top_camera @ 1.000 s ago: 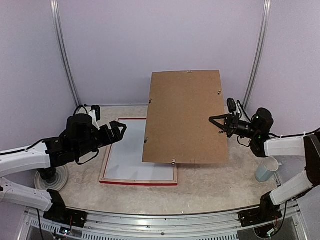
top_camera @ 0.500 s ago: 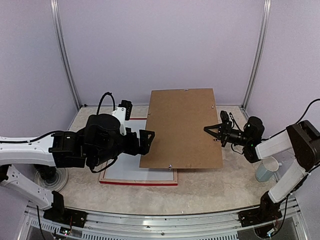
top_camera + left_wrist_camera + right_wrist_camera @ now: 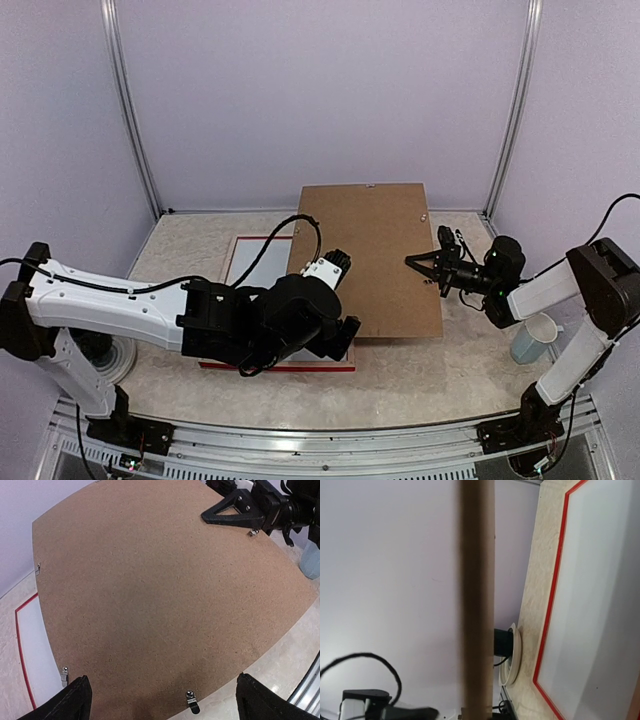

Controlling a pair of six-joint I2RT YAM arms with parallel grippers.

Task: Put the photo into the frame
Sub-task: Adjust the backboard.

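Note:
The frame (image 3: 232, 262) lies flat on the table, red-rimmed, with a white surface inside; it also shows in the left wrist view (image 3: 22, 665) and the right wrist view (image 3: 551, 625). The photo is out of view. A brown backing board (image 3: 375, 250) is tilted over the frame's right part. My right gripper (image 3: 428, 266) is shut on the board's right edge. In the right wrist view the board (image 3: 476, 605) shows edge-on. My left gripper (image 3: 162, 705) is open, its fingers spread just above the board's near edge (image 3: 165, 605).
A pale blue cup (image 3: 531, 339) stands at the right, near the right arm. A white round base (image 3: 105, 352) sits at the left edge. Small metal clips (image 3: 192, 702) line the board's rim. Purple walls enclose the table.
The right gripper has lowered the backing board toward the frame. My left arm has swung right and forward, from left of the frame to the board's near edge.

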